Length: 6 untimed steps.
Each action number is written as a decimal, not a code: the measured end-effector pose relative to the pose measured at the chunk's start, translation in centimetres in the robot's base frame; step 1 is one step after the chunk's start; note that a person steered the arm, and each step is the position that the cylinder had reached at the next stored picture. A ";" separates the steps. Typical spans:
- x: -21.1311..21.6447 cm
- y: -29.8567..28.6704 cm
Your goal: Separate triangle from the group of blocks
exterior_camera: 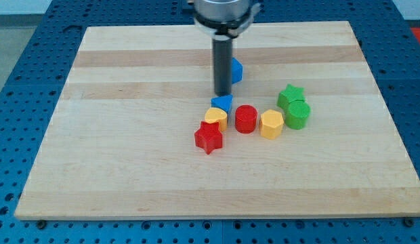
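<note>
A small blue triangle (222, 104) lies near the board's middle, touching the top of a yellow heart (215, 118). My tip (223, 93) stands just above the triangle, at its top edge. Below the heart is a red star (208, 137). To the right sit a red cylinder (246, 118), a yellow hexagon (271, 124), a green cylinder (297, 114) and a green star (290, 95). A second blue block (236, 70) shows behind the rod, partly hidden.
The wooden board (129, 135) lies on a blue perforated table (20, 81). The arm's grey head (222, 13) hangs over the board's top edge.
</note>
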<state>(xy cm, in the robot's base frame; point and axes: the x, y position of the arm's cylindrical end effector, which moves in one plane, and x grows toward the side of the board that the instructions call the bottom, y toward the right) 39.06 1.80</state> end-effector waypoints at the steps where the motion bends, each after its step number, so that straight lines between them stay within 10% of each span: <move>1: -3.5 0.6; 3: -9.0 -1.0; 6: 1.9 -5.6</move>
<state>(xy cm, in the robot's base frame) 40.98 -3.83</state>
